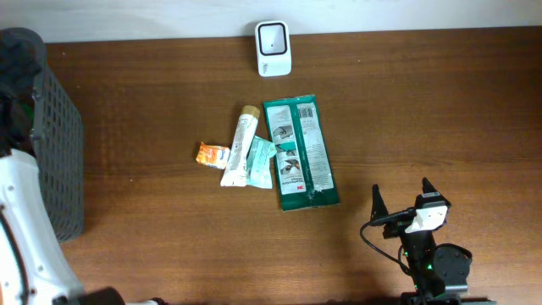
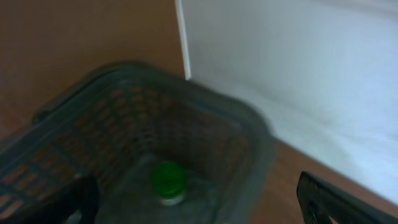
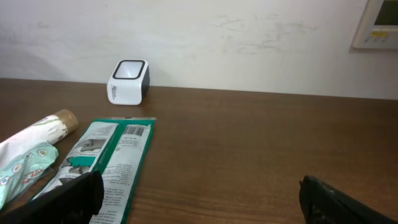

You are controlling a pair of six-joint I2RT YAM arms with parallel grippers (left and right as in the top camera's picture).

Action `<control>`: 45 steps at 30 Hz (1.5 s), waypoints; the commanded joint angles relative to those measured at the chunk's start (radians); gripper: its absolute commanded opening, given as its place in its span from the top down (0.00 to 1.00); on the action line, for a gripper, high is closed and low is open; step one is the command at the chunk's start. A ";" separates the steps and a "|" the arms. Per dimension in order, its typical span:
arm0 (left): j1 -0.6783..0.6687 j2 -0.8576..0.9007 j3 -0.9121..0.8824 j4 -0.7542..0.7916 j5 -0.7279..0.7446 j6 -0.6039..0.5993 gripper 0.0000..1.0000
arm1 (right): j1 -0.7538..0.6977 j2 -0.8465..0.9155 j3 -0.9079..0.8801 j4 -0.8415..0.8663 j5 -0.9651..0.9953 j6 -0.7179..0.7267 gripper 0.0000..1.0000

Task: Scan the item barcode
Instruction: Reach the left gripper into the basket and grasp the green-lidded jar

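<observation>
**Layout.** A white box-shaped barcode scanner (image 1: 273,48) stands at the far edge of the brown wooden surface (image 1: 440,110), about centre. A dark mesh basket (image 1: 59,152) sits at the left edge. In the left wrist view it contains a clear bottle with a green cap (image 2: 168,180).

**Items awaiting scan.** Four lie grouped mid-surface:
- a flat green foil packet (image 1: 300,152)
- a pale teal sachet (image 1: 260,161) against its left edge
- a white tube with a tan cap (image 1: 240,146)
- a small orange sachet (image 1: 212,155), farthest left

**Claws.** The right claw (image 1: 401,196) waits near and right of the packet, fingers spread wide, holding nothing. The left claw (image 2: 196,186) hangs over the basket, also fully spread and empty.

**Handling assessment.** The green packet, closest to the right claw, is judged the likely candidate.
- It looks light, thin and floppy, with a slick film skin.
- It lies flat, so a straight pinch from above will find little to bite on.
- The sealed seam at its near short end is the recommended hold.
- Its barcode (image 3: 142,129) is printed at the far end of the upper face and must stay uncovered.
- The packet will probably sag once lifted.
</observation>
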 commanded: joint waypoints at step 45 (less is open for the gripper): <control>0.204 0.703 0.017 0.267 0.183 0.305 0.34 | 0.005 -0.005 -0.007 -0.001 0.002 -0.002 0.02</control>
